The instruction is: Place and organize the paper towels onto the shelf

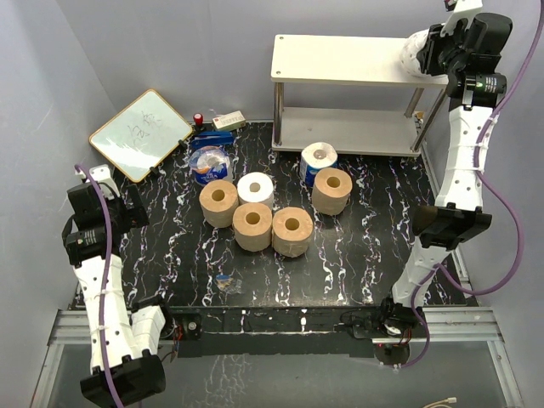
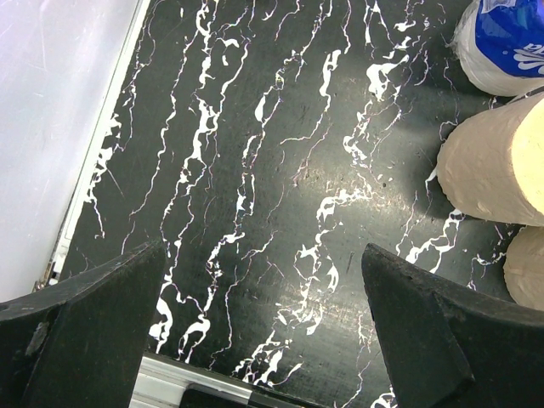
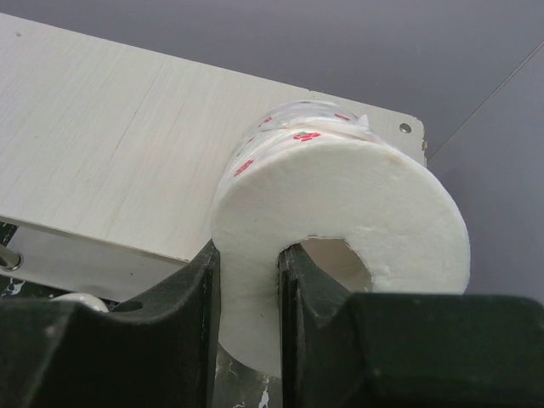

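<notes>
Top view: fixed high behind arms [image 1: 102, 289], looking down and forward over whole table [image 1: 374, 246] to shelf [image 1: 340, 59] at far right; wide, distant. Left wrist: close above table's left side, facing down past own fingers [image 2: 85, 331]; shares tan roll [image 2: 493, 161], blue roll [image 2: 510, 42] with top view. Right wrist: very close, just above shelf top, facing along it at dotted roll [image 3: 357, 187]; shares shelf's right end with top view.

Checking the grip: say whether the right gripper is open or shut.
Shut on the dotted roll: right gripper pinches its wall, one finger in the core.
</notes>
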### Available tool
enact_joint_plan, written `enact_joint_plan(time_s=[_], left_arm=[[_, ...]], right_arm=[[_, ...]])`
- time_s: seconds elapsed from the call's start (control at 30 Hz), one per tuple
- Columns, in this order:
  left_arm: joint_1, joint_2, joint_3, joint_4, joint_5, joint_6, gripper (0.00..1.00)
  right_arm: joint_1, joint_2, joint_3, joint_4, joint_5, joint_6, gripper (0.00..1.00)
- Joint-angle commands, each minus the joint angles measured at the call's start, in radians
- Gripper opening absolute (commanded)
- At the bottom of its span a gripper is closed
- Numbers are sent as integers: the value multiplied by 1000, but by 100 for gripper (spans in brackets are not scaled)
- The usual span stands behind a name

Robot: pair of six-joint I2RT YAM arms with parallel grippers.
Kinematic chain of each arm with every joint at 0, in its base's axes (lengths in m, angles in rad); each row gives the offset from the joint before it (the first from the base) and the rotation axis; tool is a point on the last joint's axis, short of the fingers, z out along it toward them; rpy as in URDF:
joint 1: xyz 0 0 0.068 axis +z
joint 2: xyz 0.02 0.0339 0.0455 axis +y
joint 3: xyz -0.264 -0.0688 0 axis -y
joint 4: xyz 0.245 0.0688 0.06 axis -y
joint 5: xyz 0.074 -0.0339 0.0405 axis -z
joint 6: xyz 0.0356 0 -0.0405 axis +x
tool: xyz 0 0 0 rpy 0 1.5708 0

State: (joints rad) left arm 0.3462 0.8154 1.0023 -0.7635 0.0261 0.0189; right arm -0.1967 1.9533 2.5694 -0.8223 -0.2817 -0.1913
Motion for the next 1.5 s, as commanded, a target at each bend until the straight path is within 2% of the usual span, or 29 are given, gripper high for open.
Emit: enact_joint_plan(time_s=[0.0,0.17,0.23,0.37,0.5,0.57,0.87,1.13,1.27,1.33,1.4,1.47], left_arm=[[9,2,15,-3,7,7,98],[8,4,15,-4,5,7,98],[9,2,15,-4,5,7,98],[8,3,15,-4,6,7,98],[8,2,15,-5,8,6,98],[9,4,15,-5,8,7,98],[9,10,15,-4,6,6,98],[10,21,12,1,-5,7,98],[10,29,10,3,-5,7,98],[10,37,10,3,-3,9,98],[10,39,10,2,-8,7,98],[13,31,11,1,-11,7,98]], right_arm=[[-3,-7,19,104,5,10,0],[-3,-1,19,107,29,9,2],[-3,-3,18,111,42,8,13],[-3,-1,22,125,53,8,44],[-3,7,44,147,61,9,67],[-3,14,57,156,62,7,73],[-3,71,99,190,-12,43,81],[-5,73,72,331,-62,88,87],[-5,46,25,485,-149,150,98],[-3,39,37,559,-201,201,99],[1,18,56,552,-284,236,99],[25,-53,3,439,-370,188,99]])
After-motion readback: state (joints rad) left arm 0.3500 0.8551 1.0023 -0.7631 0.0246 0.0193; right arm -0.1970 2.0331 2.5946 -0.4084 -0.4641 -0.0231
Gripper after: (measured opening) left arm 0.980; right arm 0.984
